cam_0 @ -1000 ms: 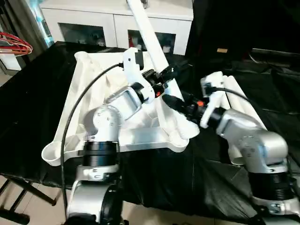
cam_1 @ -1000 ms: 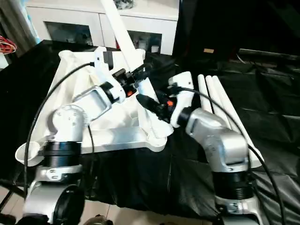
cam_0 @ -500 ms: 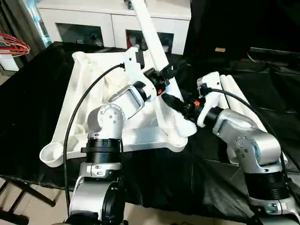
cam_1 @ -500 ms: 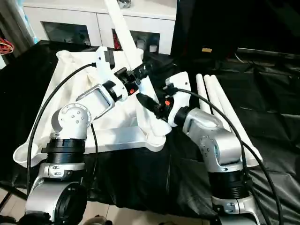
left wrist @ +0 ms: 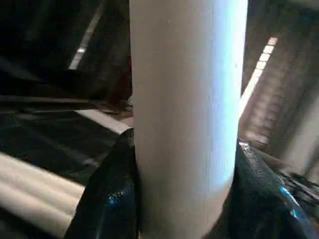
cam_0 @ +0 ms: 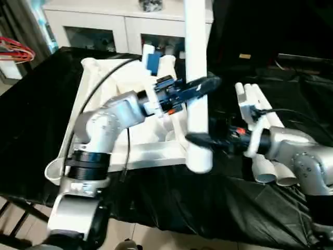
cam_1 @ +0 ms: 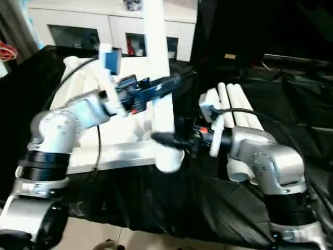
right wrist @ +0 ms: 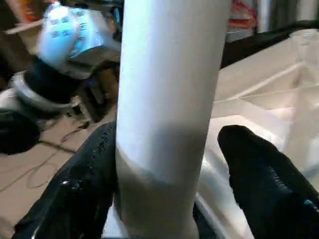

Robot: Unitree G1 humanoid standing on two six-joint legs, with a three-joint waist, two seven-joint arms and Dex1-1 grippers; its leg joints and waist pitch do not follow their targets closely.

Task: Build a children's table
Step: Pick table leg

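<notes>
One white, smooth, tapered tube leg stands upright, long axis vertical, wide end down at the near right corner of the upturned table top. Left end effector is clamped on the leg's middle. Right end effector straddles it lower, fingers apart with a gap on one side. Three spare legs lie on the black-draped bench, right.

Silver, rounded forearm shells with black ribbed collars at lower left and lower right. White wrist housings, red-orange marks by the wrists, loose black cables. Glossy black fingers on left end effector and right end effector.
</notes>
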